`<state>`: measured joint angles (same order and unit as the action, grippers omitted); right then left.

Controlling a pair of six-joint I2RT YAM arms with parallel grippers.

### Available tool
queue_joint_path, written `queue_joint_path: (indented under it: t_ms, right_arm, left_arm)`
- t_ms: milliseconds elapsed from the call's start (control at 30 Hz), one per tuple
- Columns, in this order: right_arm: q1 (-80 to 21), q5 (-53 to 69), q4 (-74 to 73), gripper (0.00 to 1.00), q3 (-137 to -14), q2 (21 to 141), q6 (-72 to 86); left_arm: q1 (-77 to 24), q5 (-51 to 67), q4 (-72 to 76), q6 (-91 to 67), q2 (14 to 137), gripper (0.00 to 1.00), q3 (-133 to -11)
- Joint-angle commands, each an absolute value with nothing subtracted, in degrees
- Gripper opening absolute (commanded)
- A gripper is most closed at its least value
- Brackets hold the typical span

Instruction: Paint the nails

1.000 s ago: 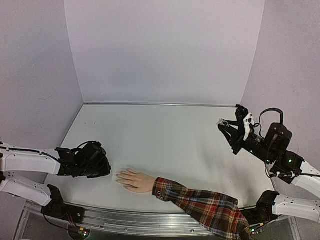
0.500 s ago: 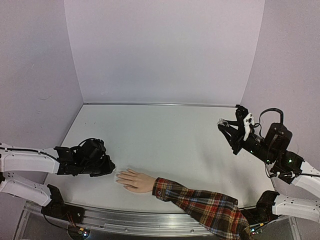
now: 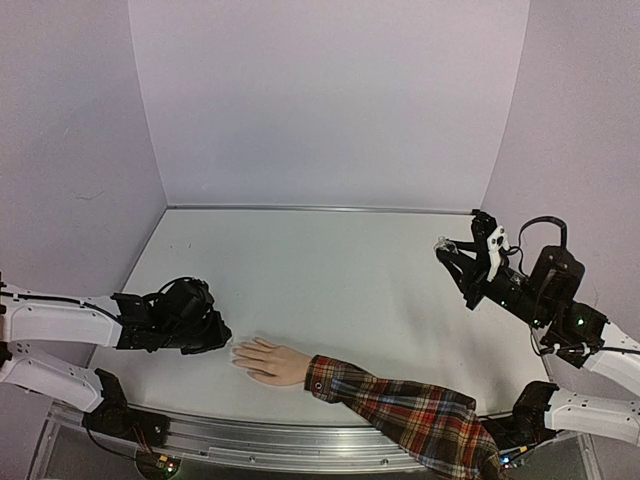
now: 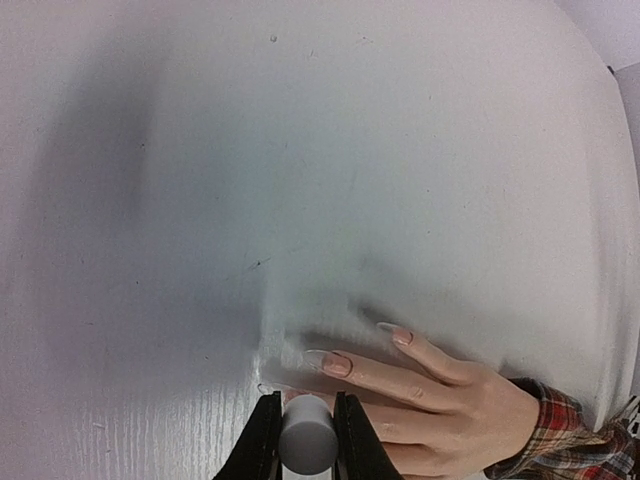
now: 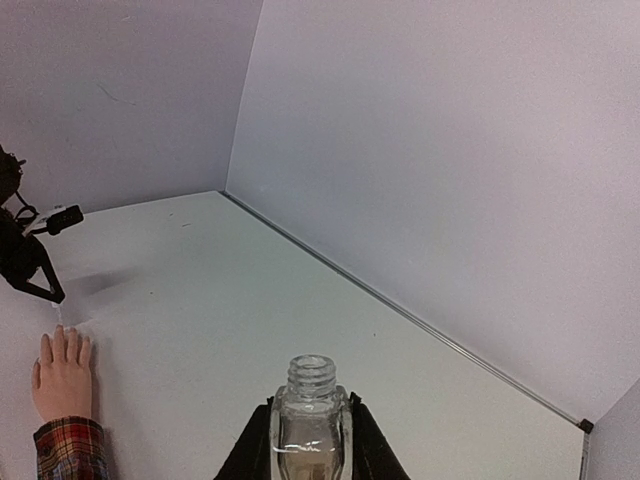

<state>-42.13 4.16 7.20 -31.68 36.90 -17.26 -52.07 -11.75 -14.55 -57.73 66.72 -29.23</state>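
Observation:
A pale hand (image 3: 268, 361) with a red plaid sleeve (image 3: 410, 410) lies flat near the table's front edge, fingers pointing left. In the left wrist view its nails (image 4: 336, 365) look pinkish and glossy. My left gripper (image 3: 214, 336) is shut on a grey polish cap (image 4: 307, 440), held right at the fingertips, over one finger's tip (image 4: 306, 400). The brush under the cap is hidden. My right gripper (image 3: 452, 250) hovers at the far right, shut on an open clear glass bottle (image 5: 311, 420), held upright. The hand also shows small in the right wrist view (image 5: 62, 375).
The white table (image 3: 320, 270) is walled by lilac panels at the back and both sides. A metal rail (image 3: 260, 440) runs along the front edge. The sleeve stretches from the hand to the front right corner, by the right arm's base (image 3: 545, 400).
My left gripper has moved a little to the right, up to the hand's fingertips. The right arm and the hand have not moved.

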Motion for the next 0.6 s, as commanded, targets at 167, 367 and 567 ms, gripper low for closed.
queue_joint_path:
  t_ms: [167,367,567]
  right_arm:
    - [-41.92,4.72,8.96,0.00,-31.33,36.30,-16.58]
    - [-41.94,4.77,8.96,0.00,-31.30,36.36,-16.57]
    - [-41.92,4.70,8.96,0.00,-31.33,36.40,-16.69]
  left_arm:
    - [-52.15,-13.17,-15.32,-58.91,66.65,0.00,-29.06]
    - [-52.12,-12.82,-15.33,-59.49,66.93,0.00,-28.51]
    - [-52.15,-12.20,-14.87,-59.41,66.30,0.00,-27.62]
